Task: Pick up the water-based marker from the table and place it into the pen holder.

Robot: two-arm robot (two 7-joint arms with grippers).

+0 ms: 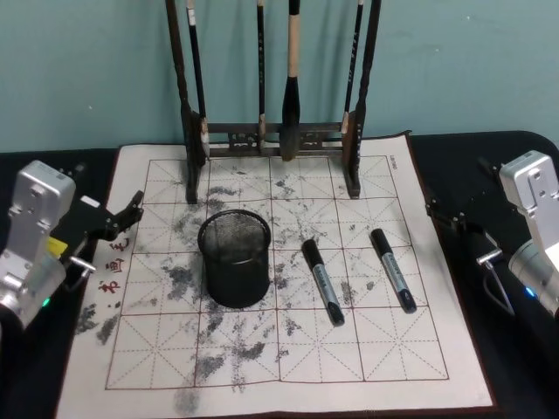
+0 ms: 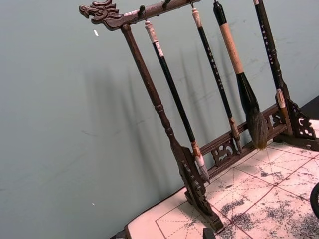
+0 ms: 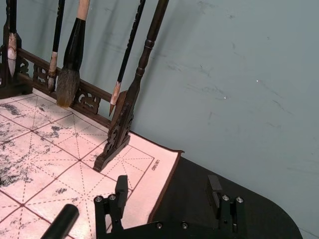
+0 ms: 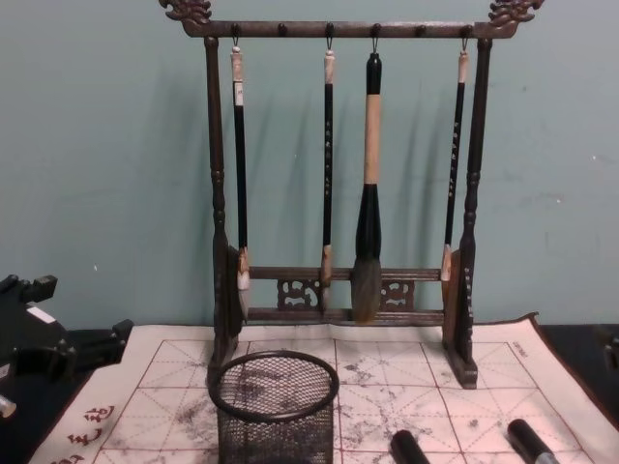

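Observation:
The pen holder [image 1: 233, 257], a round black mesh cup, stands upright on the left half of the ink-stained practice mat [image 1: 279, 358]; the chest view shows it too [image 4: 276, 406]. Two similar black markers with grey labels lie flat to its right, one close by [image 1: 322, 281] and one farther right [image 1: 392, 269]; I cannot tell which is the water-based marker. My left gripper [image 1: 109, 185] hovers open and holds nothing at the mat's left edge. Open as well, my right gripper [image 3: 167, 188] hangs over the mat's right edge, with a marker end [image 3: 60, 223] off to its left.
A tall dark wooden brush rack [image 1: 271, 140] with several hanging brushes stands at the back of the mat, against the teal wall. Black tabletop [image 1: 507, 384] surrounds the mat on both sides.

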